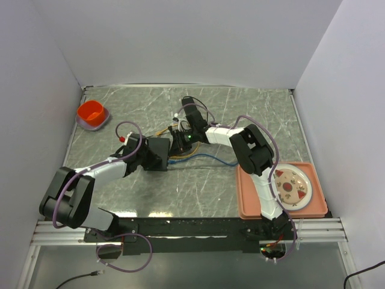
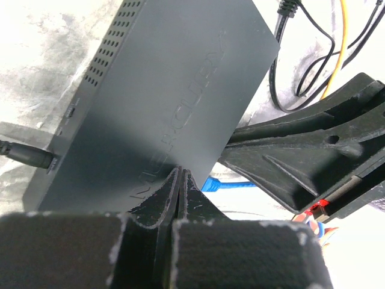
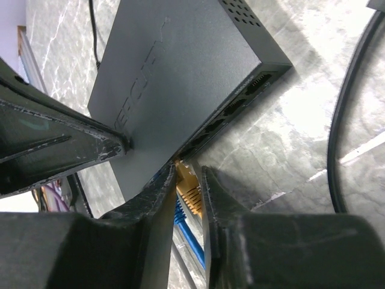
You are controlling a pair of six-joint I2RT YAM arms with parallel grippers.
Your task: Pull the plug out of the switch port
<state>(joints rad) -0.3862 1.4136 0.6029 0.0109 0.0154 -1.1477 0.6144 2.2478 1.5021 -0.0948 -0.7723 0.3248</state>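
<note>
We noted left gripper [image 2: 180, 178] shut, tip bracing switch [image 3: 174, 72] top. Right gripper [image 3: 187, 171] fingers narrow, pinching yellow plug [image 3: 187, 189] at switch's 3 o'clock edge. Plug not yet out of switch port [image 3: 182, 159]; pull remained.

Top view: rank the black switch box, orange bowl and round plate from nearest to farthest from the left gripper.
1. Black switch box, at the left gripper tips.
2. Orange bowl, far left corner.
3. Round plate, near right.
</note>
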